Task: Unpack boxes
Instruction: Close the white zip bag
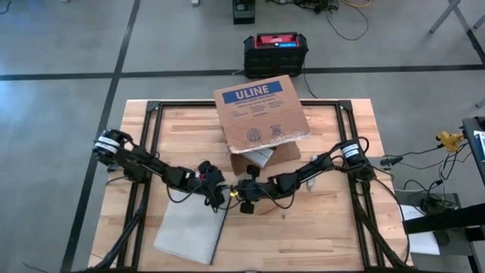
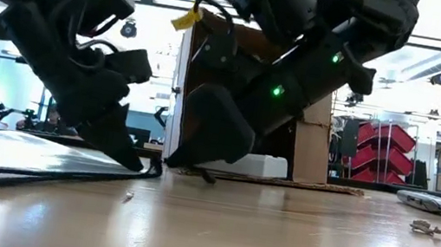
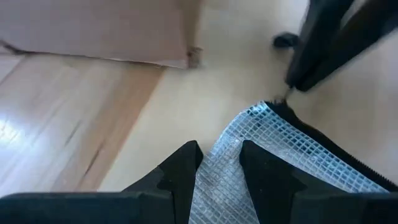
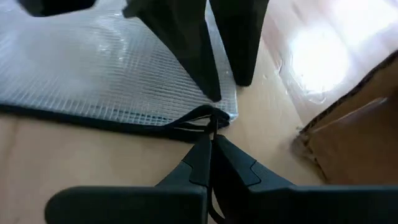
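The brown cardboard ULINE box (image 1: 261, 114) stands at the table's far middle, labelled face up; it also shows in the low view (image 2: 313, 146). A clear grid-mesh pouch (image 1: 189, 231) with a black zipper edge lies flat on the table at the near left. My left gripper (image 1: 221, 199) and my right gripper (image 1: 239, 197) meet at the pouch's far right corner, in front of the box. The left gripper (image 3: 221, 168) is part open around the pouch near that corner. The right gripper (image 4: 208, 149) is shut on the zipper end. My left gripper has the mesh of the pouch (image 3: 217, 171) between its two fingers, close to the zipper corner. The fingers slant down from the table's left. The rest of the pouch lies on the table. One layer or several, I cannot tell. My right gripper pinches the black zipper end at the pouch's corner (image 4: 209, 124) between its two fingertips. The fingers slant down from the table's right, roughly across the zipper edge. The corner sits at table height just ahead of the left fingers (image 4: 211, 74).
A white packet (image 1: 259, 157) lies under the box's near side. A black-and-red case (image 1: 276, 49) stands on the floor beyond the table. A small grey object (image 2: 426, 201) and a scrap (image 2: 426, 228) lie at the right. Bare wood shows at the near right (image 1: 318, 235).
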Controlling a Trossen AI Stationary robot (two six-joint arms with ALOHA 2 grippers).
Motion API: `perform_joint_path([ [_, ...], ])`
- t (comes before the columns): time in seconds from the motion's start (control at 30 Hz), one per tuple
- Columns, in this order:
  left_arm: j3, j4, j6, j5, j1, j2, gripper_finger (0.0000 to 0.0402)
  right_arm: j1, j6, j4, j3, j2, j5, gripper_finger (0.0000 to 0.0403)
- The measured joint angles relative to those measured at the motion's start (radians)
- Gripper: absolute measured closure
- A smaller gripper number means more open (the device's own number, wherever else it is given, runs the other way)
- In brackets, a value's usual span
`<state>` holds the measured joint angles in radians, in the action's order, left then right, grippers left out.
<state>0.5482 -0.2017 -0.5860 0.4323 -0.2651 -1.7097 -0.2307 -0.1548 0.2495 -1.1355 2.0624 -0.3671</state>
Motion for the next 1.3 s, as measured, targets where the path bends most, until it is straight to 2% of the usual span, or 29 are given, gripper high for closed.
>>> perform_joint_path([
  [0.2, -0.001, -0.002, -0.071, 0.019, 0.001, -0.009, 0.0284, 0.001, -0.087, 0.026, -0.003, 0.033, 0.021, 0.0403],
  [0.4, -0.004, 0.033, -0.165, 0.019, 0.002, -0.008, 0.0284, -0.058, -0.114, 0.022, -0.004, 0.027, 0.018, 0.0403],
  [0.53, -0.015, 0.012, -0.189, 0.018, 0.002, -0.007, 0.0284, -0.103, -0.115, -0.04, -0.013, 0.006, 0.033, 0.0403],
  [0.6, -0.015, 0.013, -0.193, 0.019, 0.0, -0.007, 0.0284, -0.113, -0.135, -0.118, -0.016, -0.008, -0.005, 0.0403],
  [0.67, -0.015, 0.008, -0.188, 0.018, -0.001, -0.007, 0.0284, -0.115, -0.159, -0.158, -0.017, -0.013, -0.058, 0.0403],
  [0.77, -0.02, -0.008, -0.184, 0.018, -0.005, -0.004, 0.0284, -0.093, -0.162, -0.169, -0.017, -0.016, -0.08, 0.0403],
  [0.87, -0.025, -0.019, -0.178, 0.01, -0.021, 0.015, 0.0284, -0.076, -0.132, -0.17, -0.016, -0.016, -0.092, 0.0403],
  [1.07, -0.003, -0.072, -0.028, -0.008, -0.047, 0.068, 0.0284, -0.028, -0.045, -0.16, -0.021, -0.016, -0.101, 0.0403],
  [1.3, 0.008, -0.086, 0.009, 0.023, -0.017, 0.038, 0.0284, 0.002, -0.014, -0.158, -0.037, -0.016, -0.099, 0.0403],
])
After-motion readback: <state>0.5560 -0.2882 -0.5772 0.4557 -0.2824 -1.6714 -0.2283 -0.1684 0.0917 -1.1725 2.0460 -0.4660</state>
